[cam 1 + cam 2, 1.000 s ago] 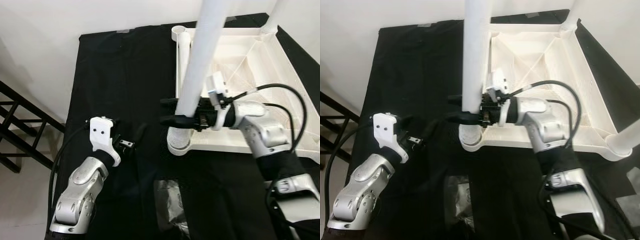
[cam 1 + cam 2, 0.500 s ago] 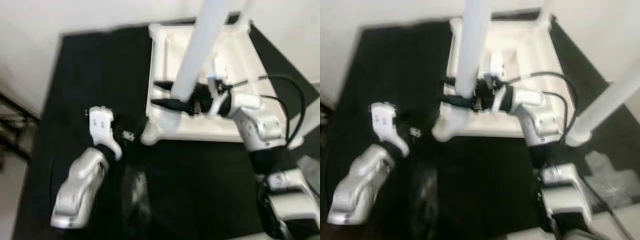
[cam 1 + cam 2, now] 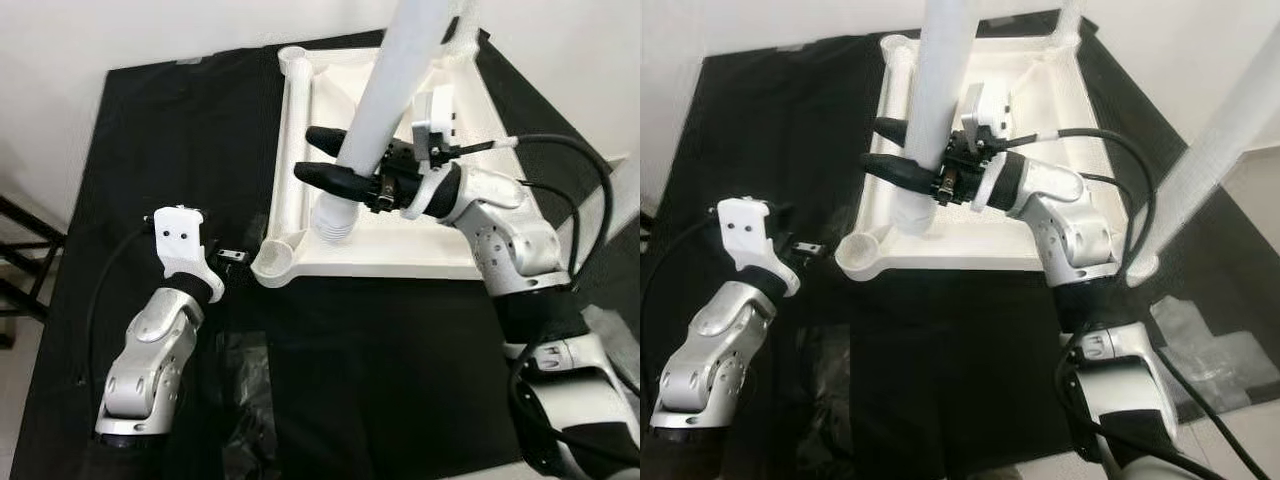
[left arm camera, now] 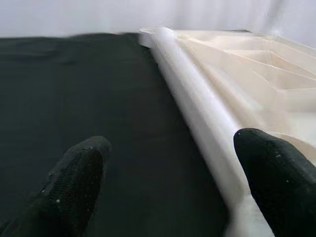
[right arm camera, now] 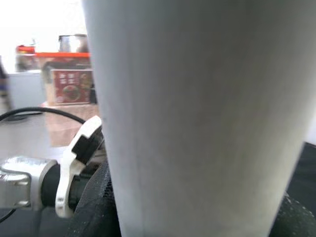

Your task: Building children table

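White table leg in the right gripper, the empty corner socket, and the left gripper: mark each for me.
White table leg (image 3: 930, 110), right eye view, middle of its shaft.
Corner socket (image 3: 862, 251), right eye view, its round rim at the tabletop's near corner.
Left gripper (image 4: 173, 182), left wrist view, midway between its open fingertips.
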Robot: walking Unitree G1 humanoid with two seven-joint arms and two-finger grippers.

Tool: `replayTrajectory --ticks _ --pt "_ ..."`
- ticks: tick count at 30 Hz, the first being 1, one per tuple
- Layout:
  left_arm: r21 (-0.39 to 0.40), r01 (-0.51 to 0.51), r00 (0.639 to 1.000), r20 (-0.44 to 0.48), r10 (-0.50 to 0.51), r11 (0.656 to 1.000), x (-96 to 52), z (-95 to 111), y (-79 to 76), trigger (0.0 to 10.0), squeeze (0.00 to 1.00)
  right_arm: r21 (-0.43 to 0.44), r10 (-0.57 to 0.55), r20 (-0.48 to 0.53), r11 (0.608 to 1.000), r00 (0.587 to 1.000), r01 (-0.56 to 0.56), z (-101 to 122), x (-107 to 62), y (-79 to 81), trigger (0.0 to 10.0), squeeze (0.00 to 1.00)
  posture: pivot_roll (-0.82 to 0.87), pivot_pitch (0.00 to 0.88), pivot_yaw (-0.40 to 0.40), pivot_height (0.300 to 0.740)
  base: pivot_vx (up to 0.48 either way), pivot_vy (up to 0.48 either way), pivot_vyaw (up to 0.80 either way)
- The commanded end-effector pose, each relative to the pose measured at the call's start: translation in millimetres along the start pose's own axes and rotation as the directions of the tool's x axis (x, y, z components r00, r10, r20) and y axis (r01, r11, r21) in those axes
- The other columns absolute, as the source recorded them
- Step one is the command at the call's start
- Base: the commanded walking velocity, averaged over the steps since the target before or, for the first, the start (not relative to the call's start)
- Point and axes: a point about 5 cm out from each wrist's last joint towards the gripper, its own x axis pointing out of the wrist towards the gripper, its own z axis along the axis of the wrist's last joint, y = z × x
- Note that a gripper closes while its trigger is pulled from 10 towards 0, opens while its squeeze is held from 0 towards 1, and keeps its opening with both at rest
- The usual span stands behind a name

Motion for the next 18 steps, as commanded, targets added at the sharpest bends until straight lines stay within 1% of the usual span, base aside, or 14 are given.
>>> replayTrajectory --ticks 1,5,7,10,12,13,14,16,17,18 --pt "0.026 -0.036 0.999 -0.01 0.036 0.999 -3.3 -0.7 11.4 10.0 0.0 -0.02 0.027 0.013 0.999 1.0 -0.027 4.0 4.9 0.6 10.0 0.0 0.04 0.219 -0.001 0.74 0.0 0.0 0.8" --pt "0.048 -0.044 0.999 0.024 0.043 0.998 -1.4 12.2 15.9 10.0 0.0 -0.001 0.035 -0.001 0.999 0.999 -0.035 7.6 -2.8 -7.6 10.0 0.0 0.05 0.233 -0.008 0.74 0.0 0.0 0.8" --pt "0.054 -0.041 0.999 0.028 0.04 0.998 -1.7 13.9 15.4 10.0 0.0 0.007 0.064 -0.027 0.998 0.998 -0.064 9.7 -4.1 -11.8 10.0 0.0 0.04 0.25 -0.006 0.74 0.0 0.0 0.0" --pt "0.056 -0.039 0.999 0.028 0.037 0.998 -2.4 14.6 14.6 10.0 0.0 0.013 0.093 -0.049 0.996 0.994 -0.092 10.7 -4.9 -12.8 10.0 0.0 0.05 0.258 -0.006 0.74 0.0 0.0 0.0" --pt "0.058 -0.027 0.999 0.023 0.026 0.998 -2.9 13.5 11.1 10.0 0.0 0.026 0.218 -0.119 0.976 0.969 -0.216 7.4 -7.0 -8.2 10.0 0.0 0.04 0.271 -0.011 0.74 0.0 0.0 0.0" --pt "0.058 -0.027 0.999 0.023 0.026 0.998 -2.9 13.5 11.1 10.0 0.0 0.026 0.218 -0.119 0.976 0.969 -0.216 7.4 -7.0 -8.2 10.0 0.0 0.04 0.271 -0.011 0.74 0.0 0.0 0.0" --pt "0.058 -0.024 1.0 0.022 0.022 0.998 -3.1 13.4 9.7 10.0 0.0 0.029 0.267 -0.151 0.964 0.952 -0.265 5.5 -8.0 -5.6 10.0 0.0 0.04 0.278 -0.011 0.74 0.0 0.0 0.0" --pt "0.056 -0.021 1.0 0.022 0.019 0.998 -3.9 13.8 7.8 10.0 0.0 0.037 0.313 -0.178 0.949 0.933 -0.312 2.6 -7.3 -2.7 10.0 0.0 0.04 0.29 -0.018 0.74 0.0 0.0 0.0" --pt "0.056 -0.021 1.0 0.022 0.019 0.998 -3.9 13.8 7.8 10.0 0.0 0.037 0.313 -0.178 0.949 0.933 -0.312 2.6 -7.3 -2.7 10.0 0.0 0.04 0.29 -0.018 0.74 0.0 0.0 0.0" --pt "0.056 -0.02 1.0 0.022 0.018 0.998 -4.2 14.2 6.7 10.0 0.0 0.039 0.317 -0.179 0.948 0.931 -0.315 -0.4 -2.7 -2.2 10.0 0.0 0.04 0.3 -0.023 0.74 0.0 0.0 0.0"
